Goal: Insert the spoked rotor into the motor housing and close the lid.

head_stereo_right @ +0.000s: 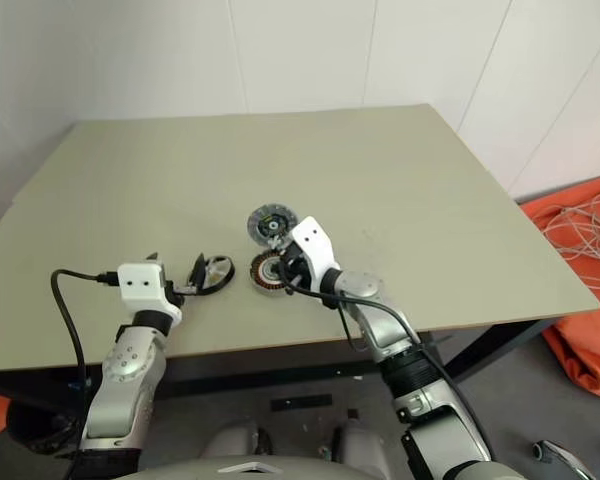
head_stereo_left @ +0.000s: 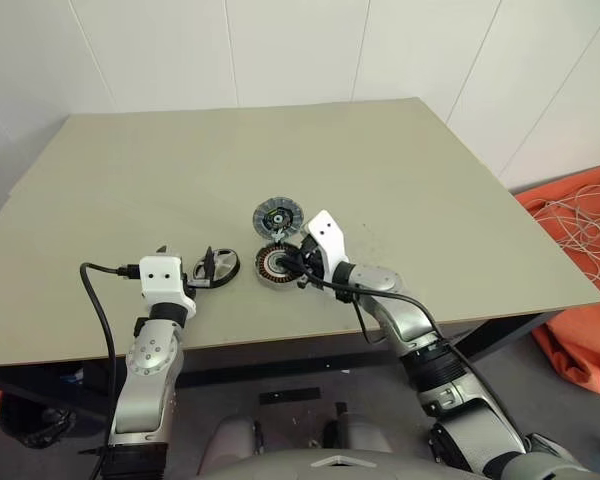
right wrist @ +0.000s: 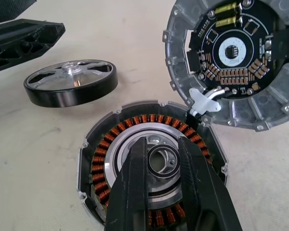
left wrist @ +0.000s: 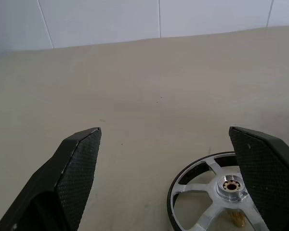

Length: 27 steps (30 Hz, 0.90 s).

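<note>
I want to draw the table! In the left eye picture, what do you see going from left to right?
Left gripper → rotor → housing → right gripper. The lid sits behind the housing, so it has no clear place in the row.

Beige table (head_stereo_left: 280, 160) w/ white panelled wall (head_stereo_left: 280, 50), orange cloth (head_stereo_left: 590, 290) on floor.

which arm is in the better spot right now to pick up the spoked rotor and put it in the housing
Left, probably. The left gripper is open with the spoked rotor lying right at its fingers. The right gripper hangs over the motor housing with its fingers nearly together, away from the rotor.
</note>
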Tool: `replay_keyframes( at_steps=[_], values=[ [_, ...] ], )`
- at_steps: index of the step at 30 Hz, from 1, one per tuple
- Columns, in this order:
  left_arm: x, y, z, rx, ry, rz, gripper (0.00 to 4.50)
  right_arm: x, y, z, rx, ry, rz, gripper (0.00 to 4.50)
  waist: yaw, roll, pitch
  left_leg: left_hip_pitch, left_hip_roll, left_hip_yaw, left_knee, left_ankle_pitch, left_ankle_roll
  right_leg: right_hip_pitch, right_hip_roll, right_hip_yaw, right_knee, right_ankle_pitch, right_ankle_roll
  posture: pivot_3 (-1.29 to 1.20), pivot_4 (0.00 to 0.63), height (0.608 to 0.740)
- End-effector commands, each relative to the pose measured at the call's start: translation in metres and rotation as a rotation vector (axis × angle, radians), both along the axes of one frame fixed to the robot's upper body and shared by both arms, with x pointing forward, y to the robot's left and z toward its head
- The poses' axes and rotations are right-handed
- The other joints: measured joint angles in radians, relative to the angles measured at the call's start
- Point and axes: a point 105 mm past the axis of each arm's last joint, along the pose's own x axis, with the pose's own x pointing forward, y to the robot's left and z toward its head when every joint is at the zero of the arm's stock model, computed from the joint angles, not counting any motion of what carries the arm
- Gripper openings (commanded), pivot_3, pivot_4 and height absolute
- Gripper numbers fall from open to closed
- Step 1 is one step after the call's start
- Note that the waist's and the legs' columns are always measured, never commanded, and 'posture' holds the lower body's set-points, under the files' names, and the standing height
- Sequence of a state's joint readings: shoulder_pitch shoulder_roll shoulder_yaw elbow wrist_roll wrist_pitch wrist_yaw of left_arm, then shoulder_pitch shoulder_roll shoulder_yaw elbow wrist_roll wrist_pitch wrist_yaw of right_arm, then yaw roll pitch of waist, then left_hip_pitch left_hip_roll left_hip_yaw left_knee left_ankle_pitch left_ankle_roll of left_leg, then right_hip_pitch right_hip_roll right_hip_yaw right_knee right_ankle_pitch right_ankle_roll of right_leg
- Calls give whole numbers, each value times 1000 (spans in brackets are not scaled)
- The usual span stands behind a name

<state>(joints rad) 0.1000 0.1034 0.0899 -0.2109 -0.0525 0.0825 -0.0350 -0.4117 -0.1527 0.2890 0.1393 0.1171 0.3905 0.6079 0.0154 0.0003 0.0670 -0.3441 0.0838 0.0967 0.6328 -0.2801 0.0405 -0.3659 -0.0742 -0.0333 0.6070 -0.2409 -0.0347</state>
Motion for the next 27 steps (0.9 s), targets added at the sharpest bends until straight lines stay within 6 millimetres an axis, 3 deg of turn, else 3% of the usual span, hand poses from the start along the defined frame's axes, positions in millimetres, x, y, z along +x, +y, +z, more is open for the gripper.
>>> replay_keyframes(
  at_steps=[1,17,24,27],
  values=[
    [-2,2,16,10,-66,13,4500,1,9,11,12,-45,32,581,0,0,0,0,0,0,0,0,0,0,0,0,0,0,0,0,0,740],
    [-4,3,15,9,-65,20,4500,6,12,8,13,-41,24,581,0,0,0,0,0,0,0,0,0,0,0,0,0,0,0,0,0,740],
    [-3,2,15,6,-63,15,4500,8,8,12,11,-66,11,2924,0,0,0,0,0,0,0,0,0,0,0,0,0,0,0,0,0,740],
    [-2,1,14,4,-61,12,4500,7,6,16,22,-69,13,2924,1,0,0,0,0,0,0,0,0,0,0,0,0,0,0,0,0,740]
  ],
)
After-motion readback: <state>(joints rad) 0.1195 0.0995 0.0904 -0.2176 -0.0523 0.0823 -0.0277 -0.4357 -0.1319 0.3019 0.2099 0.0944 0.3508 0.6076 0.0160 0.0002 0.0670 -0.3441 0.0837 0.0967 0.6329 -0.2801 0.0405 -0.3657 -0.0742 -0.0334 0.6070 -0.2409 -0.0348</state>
